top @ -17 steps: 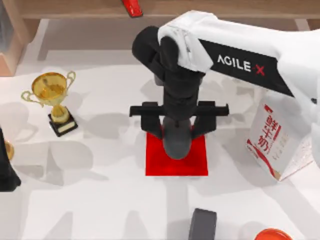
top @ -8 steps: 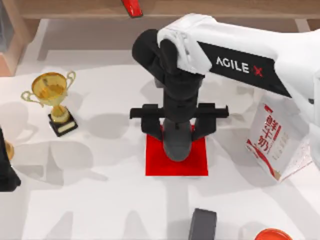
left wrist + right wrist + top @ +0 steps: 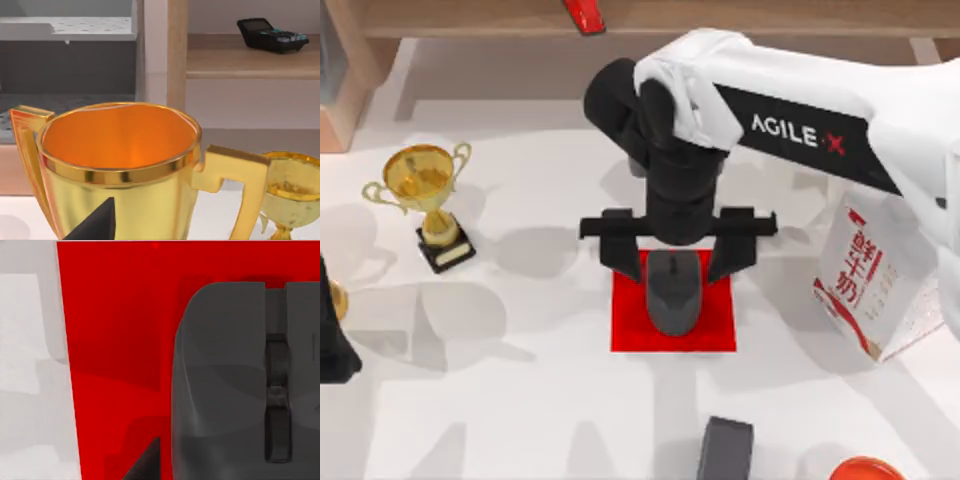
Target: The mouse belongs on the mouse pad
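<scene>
At centre frame, the dark grey mouse (image 3: pixel 674 292) sits on the red mouse pad (image 3: pixel 628 330), the right pincer (image 3: pixel 676 255) spread open just above it, fingers clear of both sides. A gold trophy (image 3: pixel 426 200) stands left, a carton (image 3: pixel 868 285) right, on the white desk (image 3: pixel 520 400).

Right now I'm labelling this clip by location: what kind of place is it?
Probably a simulated office desk: a dark grey oval computer mouse lies on a flat red square mouse pad, and a black calculator sits on a wooden shelf.
</scene>
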Tool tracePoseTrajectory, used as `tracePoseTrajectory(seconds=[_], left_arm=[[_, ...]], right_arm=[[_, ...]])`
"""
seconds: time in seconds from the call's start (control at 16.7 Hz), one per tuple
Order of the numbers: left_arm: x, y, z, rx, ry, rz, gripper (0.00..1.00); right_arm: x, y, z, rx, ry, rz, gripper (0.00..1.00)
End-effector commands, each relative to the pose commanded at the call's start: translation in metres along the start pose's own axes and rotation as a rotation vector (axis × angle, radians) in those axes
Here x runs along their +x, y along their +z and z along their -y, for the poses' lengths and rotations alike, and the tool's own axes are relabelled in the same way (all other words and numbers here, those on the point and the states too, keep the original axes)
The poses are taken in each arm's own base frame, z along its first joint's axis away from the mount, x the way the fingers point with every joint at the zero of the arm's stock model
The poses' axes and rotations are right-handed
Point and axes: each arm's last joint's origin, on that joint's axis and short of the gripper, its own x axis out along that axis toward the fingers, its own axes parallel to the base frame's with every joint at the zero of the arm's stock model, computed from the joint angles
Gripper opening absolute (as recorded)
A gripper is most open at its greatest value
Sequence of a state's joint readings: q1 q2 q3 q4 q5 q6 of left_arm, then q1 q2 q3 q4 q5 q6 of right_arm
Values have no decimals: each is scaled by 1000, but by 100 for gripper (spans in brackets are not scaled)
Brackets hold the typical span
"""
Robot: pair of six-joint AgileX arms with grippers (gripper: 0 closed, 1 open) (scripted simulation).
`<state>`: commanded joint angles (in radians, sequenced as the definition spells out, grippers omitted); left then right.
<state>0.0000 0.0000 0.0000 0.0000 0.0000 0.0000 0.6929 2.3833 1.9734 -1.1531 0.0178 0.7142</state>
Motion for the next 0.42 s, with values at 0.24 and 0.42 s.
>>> tracePoseTrajectory(seconds=[0.24,0.42], left_arm=[[0,0,0,0,0,0,100],[0,0,0,0,0,0,100]], right_arm=[[0,0,0,0,0,0,100],[0,0,0,0,0,0,100]])
